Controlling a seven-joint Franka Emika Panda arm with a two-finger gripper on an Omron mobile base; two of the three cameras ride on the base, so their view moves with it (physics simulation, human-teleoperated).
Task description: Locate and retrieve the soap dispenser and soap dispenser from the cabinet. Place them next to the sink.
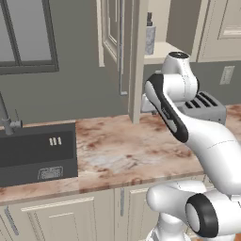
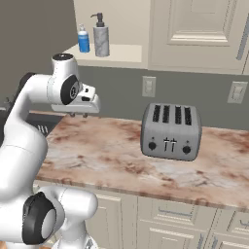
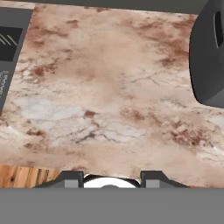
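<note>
Countertop (image 3: 109,87) lies nearest to us, marbled and bare under the hand, with the sink (image 1: 37,153) at its left end and the toaster (image 2: 171,131) toward the right. Our gripper (image 3: 110,177) hangs above that stone, facing down at it; in the hand view its two finger tips (image 3: 70,178) stand apart with nothing between them, so we hold nothing.

Farther back and higher, the cabinet (image 2: 121,29) stands with its door swung wide, and both bottles sit on its shelf. We see the grey dispenser (image 2: 101,36) upright, long axis vertical, dark pump on top, and the blue dispenser (image 2: 83,40) just beside it on its left, also upright. Which way the nozzles point is hard to say at this size; the grey one seems to aim leftward in the right base view.

We judge the task barely begun: the door is open, neither bottle is picked, and nothing stands by the sink yet. Both fetches and both placements remain.
</note>
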